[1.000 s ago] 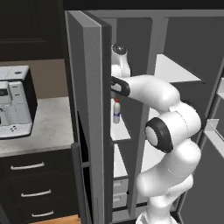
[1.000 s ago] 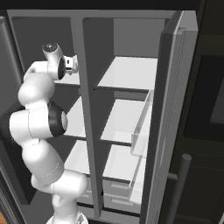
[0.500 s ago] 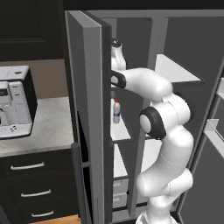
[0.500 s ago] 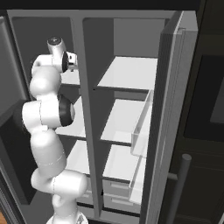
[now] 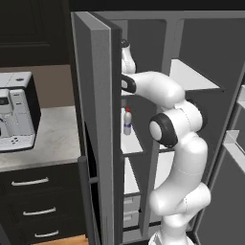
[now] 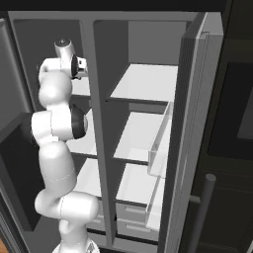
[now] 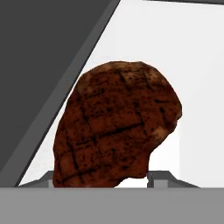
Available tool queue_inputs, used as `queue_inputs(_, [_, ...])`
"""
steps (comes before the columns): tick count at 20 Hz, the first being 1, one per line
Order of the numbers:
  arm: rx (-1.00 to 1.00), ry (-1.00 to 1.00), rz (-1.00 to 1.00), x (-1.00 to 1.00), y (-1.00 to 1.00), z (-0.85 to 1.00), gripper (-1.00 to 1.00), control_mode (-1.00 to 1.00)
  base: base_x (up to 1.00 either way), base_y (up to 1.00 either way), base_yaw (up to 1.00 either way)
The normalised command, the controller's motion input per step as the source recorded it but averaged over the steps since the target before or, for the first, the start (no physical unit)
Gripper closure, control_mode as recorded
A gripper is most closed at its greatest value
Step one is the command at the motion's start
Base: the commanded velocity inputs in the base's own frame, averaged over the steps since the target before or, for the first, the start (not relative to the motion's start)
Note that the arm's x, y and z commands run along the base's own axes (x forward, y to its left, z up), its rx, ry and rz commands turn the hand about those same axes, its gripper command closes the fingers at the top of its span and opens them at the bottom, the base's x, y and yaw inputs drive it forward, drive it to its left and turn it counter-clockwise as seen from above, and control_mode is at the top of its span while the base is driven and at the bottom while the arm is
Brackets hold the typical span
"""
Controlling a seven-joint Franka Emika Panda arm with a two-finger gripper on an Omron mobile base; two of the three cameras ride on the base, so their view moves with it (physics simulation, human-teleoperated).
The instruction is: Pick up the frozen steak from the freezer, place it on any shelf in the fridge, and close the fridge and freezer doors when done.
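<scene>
Steak [image 7: 116,127] sits on a white freezer [image 5: 131,143] shelf, close before the hand; whether its fingers are wide or narrow I cannot tell. An off-centre closing could nudge it deeper inside.

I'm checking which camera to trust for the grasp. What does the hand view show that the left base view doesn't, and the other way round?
Hand view alone: the frozen steak up close, dark red-brown with grill marks, on a white shelf, the claw at its lower edge. Left base view alone: the white bottle on a lower freezer shelf, the open freezer door, the coffee machine on the counter. Shared: the freezer's white shelving and grey wall.
</scene>
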Motion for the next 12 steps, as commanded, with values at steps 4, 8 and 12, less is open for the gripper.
queue_inputs(4, [0.05,-0.04,0.00,0.05,-0.14,-0.36,1.00,-1.00,0.00,0.00,0.00])
queue_inputs(8, [0.05,-0.05,0.00,-0.02,-0.34,-0.30,1.00,-1.00,0.00,0.00,0.00])
queue_inputs(12, [0.10,-0.11,0.00,-0.38,-0.72,-0.12,1.00,-1.00,0.00,0.00,0.00])
